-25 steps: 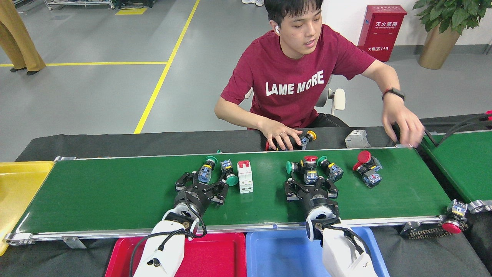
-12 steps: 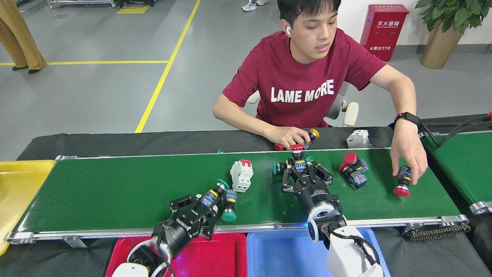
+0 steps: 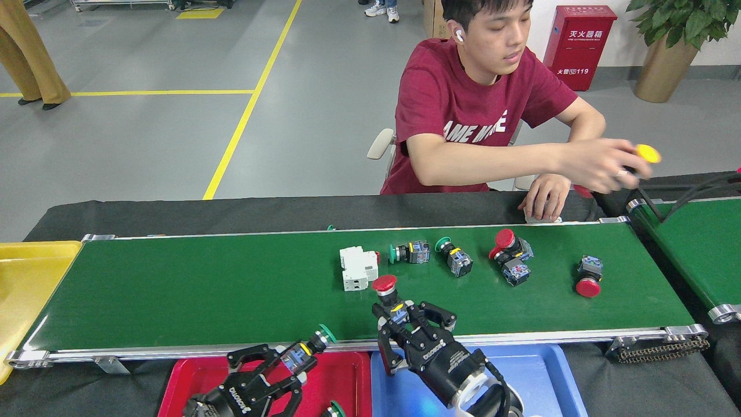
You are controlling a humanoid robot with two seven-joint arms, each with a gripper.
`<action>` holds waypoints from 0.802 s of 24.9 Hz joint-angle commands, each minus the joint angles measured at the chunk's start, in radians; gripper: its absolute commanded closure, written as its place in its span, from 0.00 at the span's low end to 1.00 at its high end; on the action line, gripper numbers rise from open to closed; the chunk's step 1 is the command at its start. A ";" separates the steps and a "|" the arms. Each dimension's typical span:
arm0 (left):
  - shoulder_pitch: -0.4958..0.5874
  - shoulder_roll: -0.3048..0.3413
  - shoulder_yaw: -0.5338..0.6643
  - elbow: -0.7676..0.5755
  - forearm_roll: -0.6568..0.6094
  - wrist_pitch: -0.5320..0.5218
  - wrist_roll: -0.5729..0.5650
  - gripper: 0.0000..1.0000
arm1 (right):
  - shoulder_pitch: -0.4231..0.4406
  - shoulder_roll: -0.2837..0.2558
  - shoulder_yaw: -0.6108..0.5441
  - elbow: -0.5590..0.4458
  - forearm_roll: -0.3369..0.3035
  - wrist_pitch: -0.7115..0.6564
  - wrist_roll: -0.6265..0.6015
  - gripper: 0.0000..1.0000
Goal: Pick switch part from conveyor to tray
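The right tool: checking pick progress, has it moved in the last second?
Yes. The right tool, shut on the red-capped switch, pulled back toward the blue tray.

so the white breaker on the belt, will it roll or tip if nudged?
The white breaker looks boxy with flat faces, so it should slide, not roll. It lies low on the conveyor, so tipping seems unlikely. Its hard plastic probably stays rigid.

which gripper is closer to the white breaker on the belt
Right. The right gripper sits just below and right of the white breaker, holding a red-capped switch. The left gripper is lower, over the red tray.
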 commanded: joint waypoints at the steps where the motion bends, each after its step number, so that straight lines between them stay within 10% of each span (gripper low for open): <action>1: 0.008 0.006 0.038 -0.013 0.020 -0.003 0.015 0.00 | 0.015 -0.002 0.015 -0.039 0.001 -0.044 0.000 0.93; 8: 0.143 0.033 0.076 -0.056 0.099 -0.003 0.017 0.00 | 0.060 0.000 0.093 -0.046 0.009 -0.038 0.013 0.83; 11: 0.147 0.004 0.128 -0.055 0.101 0.004 0.017 0.00 | 0.064 0.043 0.108 -0.043 0.014 0.034 0.072 0.02; 20: 0.140 -0.108 0.322 -0.016 0.101 0.383 0.017 0.00 | 0.055 0.058 0.102 -0.065 0.008 0.066 0.094 0.02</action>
